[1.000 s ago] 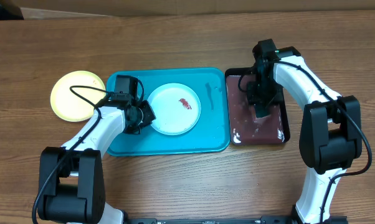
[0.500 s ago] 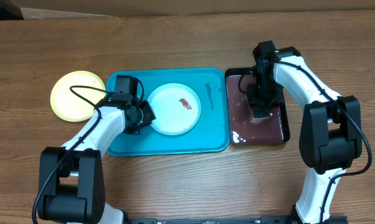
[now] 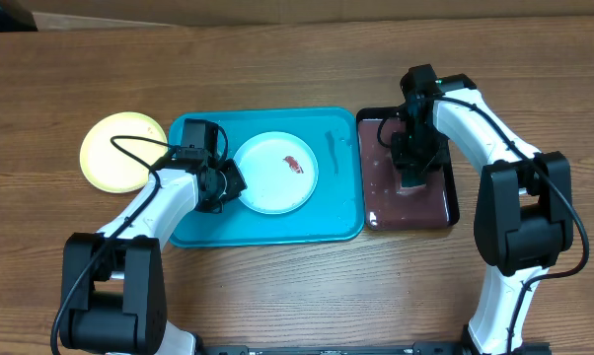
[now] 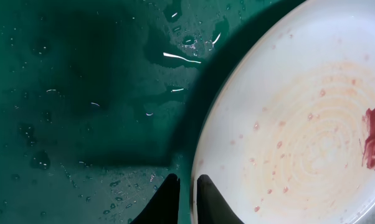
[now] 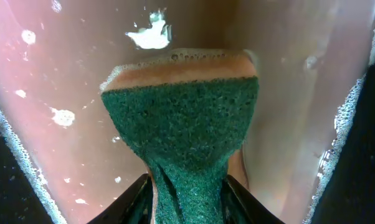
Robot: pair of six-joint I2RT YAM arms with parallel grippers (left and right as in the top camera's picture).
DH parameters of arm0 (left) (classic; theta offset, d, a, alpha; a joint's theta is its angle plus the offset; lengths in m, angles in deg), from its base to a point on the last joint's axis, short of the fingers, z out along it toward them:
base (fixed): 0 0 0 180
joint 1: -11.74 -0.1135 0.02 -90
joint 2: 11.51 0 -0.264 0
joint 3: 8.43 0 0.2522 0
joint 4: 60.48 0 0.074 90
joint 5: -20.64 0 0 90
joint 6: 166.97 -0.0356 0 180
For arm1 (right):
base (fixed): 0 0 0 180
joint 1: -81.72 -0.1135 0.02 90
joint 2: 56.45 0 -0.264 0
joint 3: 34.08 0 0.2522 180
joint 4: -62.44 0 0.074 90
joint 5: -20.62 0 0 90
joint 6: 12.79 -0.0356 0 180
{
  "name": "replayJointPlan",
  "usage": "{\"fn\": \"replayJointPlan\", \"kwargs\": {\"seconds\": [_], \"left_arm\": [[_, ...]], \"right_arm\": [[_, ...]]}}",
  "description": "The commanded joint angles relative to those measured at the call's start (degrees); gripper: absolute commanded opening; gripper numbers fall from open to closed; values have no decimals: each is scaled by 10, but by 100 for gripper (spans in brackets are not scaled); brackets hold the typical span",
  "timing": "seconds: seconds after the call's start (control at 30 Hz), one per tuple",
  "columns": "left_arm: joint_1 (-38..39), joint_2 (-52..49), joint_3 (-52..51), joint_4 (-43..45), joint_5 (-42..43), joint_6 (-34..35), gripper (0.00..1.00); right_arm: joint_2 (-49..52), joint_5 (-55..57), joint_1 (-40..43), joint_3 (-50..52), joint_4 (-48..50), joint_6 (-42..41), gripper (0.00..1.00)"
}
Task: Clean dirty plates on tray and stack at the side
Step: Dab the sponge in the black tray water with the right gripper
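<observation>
A white plate (image 3: 275,173) with a red-brown smear (image 3: 293,165) lies on the turquoise tray (image 3: 336,212). My left gripper (image 3: 228,182) is shut on its left rim. In the left wrist view the fingertips (image 4: 186,180) straddle the edge of the plate (image 4: 299,124), with the smear (image 4: 374,137) at far right. A yellow-green plate (image 3: 119,150) rests on the table left of the tray. My right gripper (image 3: 411,173) hangs over the black tray (image 3: 386,197). Seen from the right wrist, that gripper (image 5: 186,180) is shut on a green scouring sponge (image 5: 184,118) dipped in reddish water.
The black tray of reddish, foamy water sits right against the turquoise tray's right rim. Water droplets (image 4: 175,56) wet the turquoise tray beside the plate. Bare wooden table surrounds both trays.
The right gripper has squeezed tighter on the sponge and shifted slightly toward the black tray's near end. The left gripper and the white plate have not moved.
</observation>
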Motion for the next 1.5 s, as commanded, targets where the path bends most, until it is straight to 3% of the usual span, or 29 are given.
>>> {"fn": "replayJointPlan", "kwargs": {"seconds": [0.0, 0.3, 1.0, 1.13, 1.27, 1.47], "left_arm": [[2, -6, -7, 2, -6, -9, 14], [2, -6, -7, 2, -6, -9, 14], [2, -6, -7, 2, -6, -9, 15], [2, -6, -7, 2, -6, -9, 15], [2, -6, -7, 2, -6, -9, 15], [1, -6, -7, 2, -6, -9, 16]], "right_arm": [[-8, -3, 0, 5, 3, 0, 37], [-8, -4, 0, 6, 6, -2, 32], [-8, -14, 0, 42, 35, -4, 37], [-8, -14, 0, 42, 38, -4, 28], [-8, -14, 0, 25, 30, -4, 4], [-23, -14, 0, -33, -16, 1, 4]]}}
